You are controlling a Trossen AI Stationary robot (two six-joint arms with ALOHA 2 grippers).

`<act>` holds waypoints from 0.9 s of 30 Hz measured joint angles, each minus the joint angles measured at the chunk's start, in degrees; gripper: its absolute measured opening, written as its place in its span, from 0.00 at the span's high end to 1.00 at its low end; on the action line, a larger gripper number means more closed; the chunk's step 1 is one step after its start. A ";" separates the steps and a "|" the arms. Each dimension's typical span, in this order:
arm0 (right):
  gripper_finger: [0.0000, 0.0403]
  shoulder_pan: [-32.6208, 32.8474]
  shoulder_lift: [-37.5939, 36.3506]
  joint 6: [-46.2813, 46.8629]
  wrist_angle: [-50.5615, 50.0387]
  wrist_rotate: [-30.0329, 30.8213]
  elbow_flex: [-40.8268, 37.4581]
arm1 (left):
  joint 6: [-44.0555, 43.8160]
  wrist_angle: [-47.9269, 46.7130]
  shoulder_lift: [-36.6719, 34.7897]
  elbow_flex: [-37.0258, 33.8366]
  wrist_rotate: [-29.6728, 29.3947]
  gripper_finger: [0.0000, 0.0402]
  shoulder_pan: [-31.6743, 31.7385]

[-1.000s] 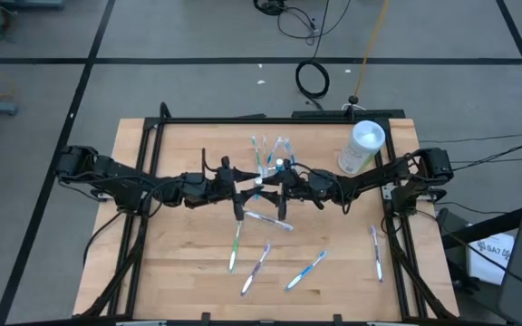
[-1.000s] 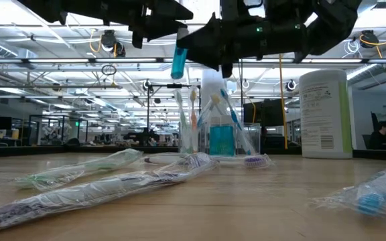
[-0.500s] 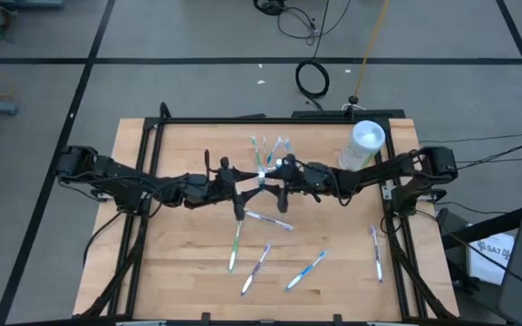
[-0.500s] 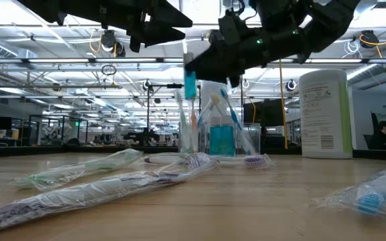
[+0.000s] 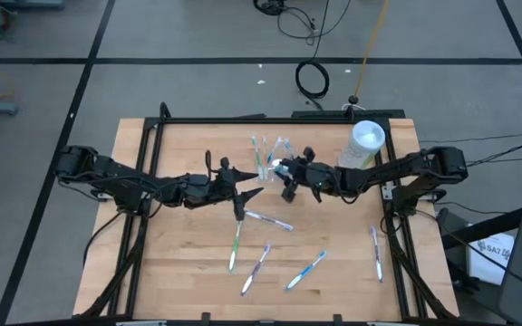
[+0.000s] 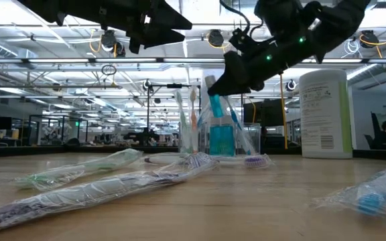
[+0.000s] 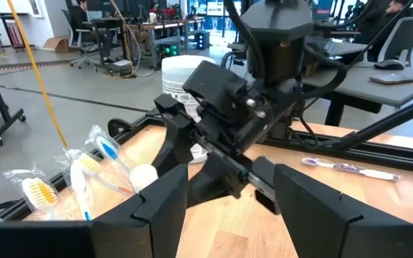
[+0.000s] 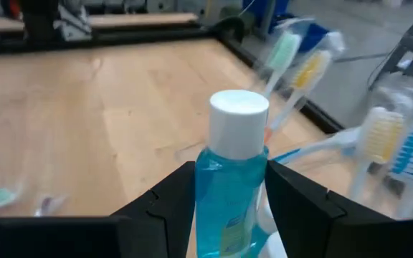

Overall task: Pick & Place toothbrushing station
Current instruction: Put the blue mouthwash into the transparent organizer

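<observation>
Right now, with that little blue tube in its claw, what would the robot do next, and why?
Probably lower it into the clear cup. The right gripper holds the teal tube just above the cup, where brushes already stand. The left gripper waits open nearby.

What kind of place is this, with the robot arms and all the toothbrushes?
Probably a robotics lab in a large open workspace. A framed wooden table stands on a grey floor with loose cables, and rows of desks with monitors run under ceiling lights behind it.
</observation>
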 joint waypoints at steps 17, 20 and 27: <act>0.61 -3.03 -0.07 2.95 14.31 -0.90 -6.78 | -1.20 0.02 0.00 0.00 0.00 0.47 1.03; 0.61 -3.02 -0.04 2.53 17.67 -5.40 -6.83 | -1.20 0.02 0.00 0.00 0.01 0.47 1.38; 0.61 -3.04 -0.05 0.83 20.81 -8.47 -6.81 | -1.18 0.04 0.00 0.00 0.02 0.47 1.60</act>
